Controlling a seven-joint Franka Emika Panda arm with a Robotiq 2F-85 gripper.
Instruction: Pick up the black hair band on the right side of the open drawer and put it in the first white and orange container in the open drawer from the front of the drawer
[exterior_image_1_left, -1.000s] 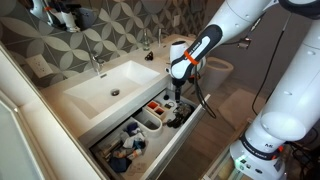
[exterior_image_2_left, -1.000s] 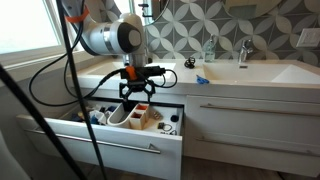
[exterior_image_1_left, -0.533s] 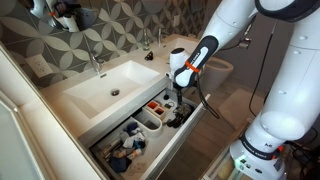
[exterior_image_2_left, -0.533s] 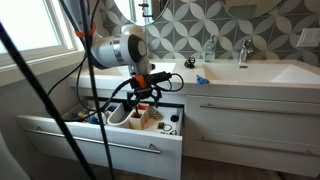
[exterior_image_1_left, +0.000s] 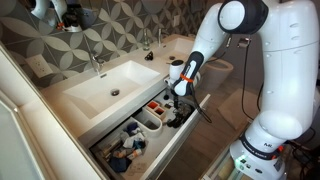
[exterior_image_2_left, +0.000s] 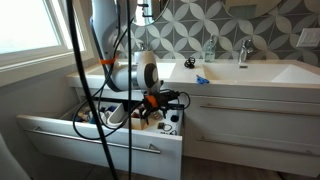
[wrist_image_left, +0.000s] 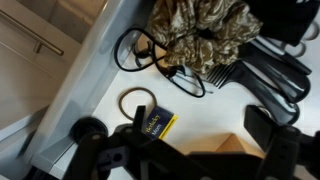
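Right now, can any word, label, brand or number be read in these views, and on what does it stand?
Some text can be read.
Small dark packet in the open drawer, wrist view: yellow print, reads "Berkeley".
Both exterior views: no lettering visible at this size.

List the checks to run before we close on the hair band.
1. The drawer is open: ok.
2. The hair band shows uncovered in the wrist view: ok.
3. The tool is open and empty: ok.
4. The tool is centred on the hair band: not ok. It lies left of the gap between the fingers.
5. The hair band is free of clutter: not ok. A packet lies right beside it and a cord loop is close by.
6. There is space in the tubs: cannot tell.
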